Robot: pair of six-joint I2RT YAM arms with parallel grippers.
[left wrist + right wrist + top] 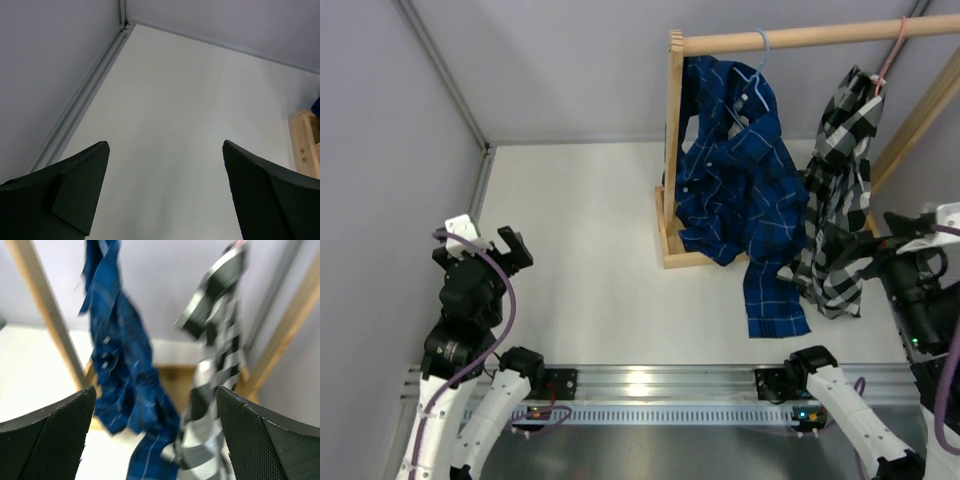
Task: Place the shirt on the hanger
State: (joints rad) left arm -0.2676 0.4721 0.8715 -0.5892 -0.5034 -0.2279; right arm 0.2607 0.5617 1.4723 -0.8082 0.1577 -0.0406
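Right fingers [55, 435] are spread wide, holding nothing, with the black-and-white shirt [215, 365] blurred between them. Only the top view shows it hanging from the pink hanger [890, 55] on the wooden rail [800, 38]. Left fingers [75, 190], also spread, face the back wall.

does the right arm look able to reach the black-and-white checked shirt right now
Probably yes: the right end effector is open and faces the checked shirt from close by, nothing between them. The dark blue plaid shirt hangs beside it, not in the way.
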